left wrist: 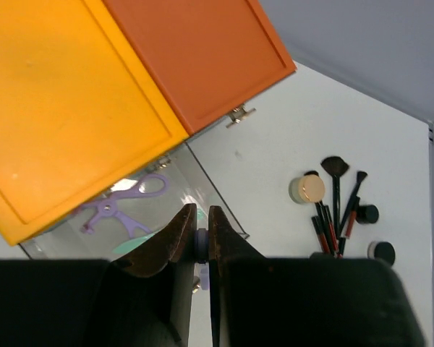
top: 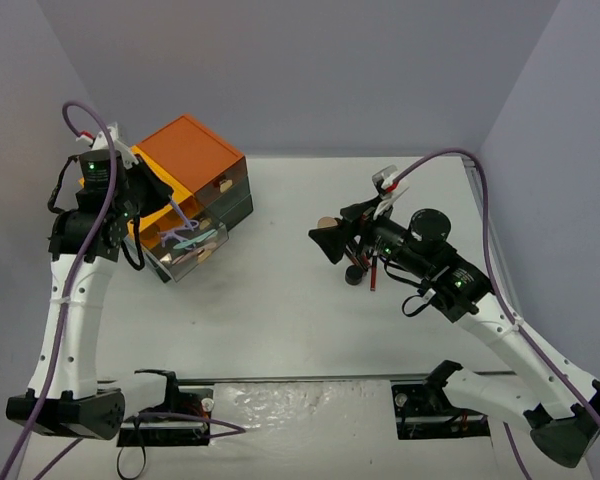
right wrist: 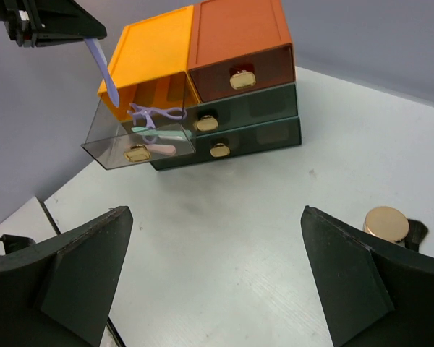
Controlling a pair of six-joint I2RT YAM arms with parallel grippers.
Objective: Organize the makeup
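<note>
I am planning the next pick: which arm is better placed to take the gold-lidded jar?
Right, probably. The right gripper is open and hangs close by the gold-lidded jar. The left gripper is shut on a lavender stick above the open drawer, across the table from the jar.

White arms [top: 70, 310] with black joints [top: 98, 175] and purple cables [top: 450, 153].

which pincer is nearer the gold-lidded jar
Right. The right pincer is open beside the jar; the left pincer, gripping a lavender stick, is far off by the open drawer.
</note>
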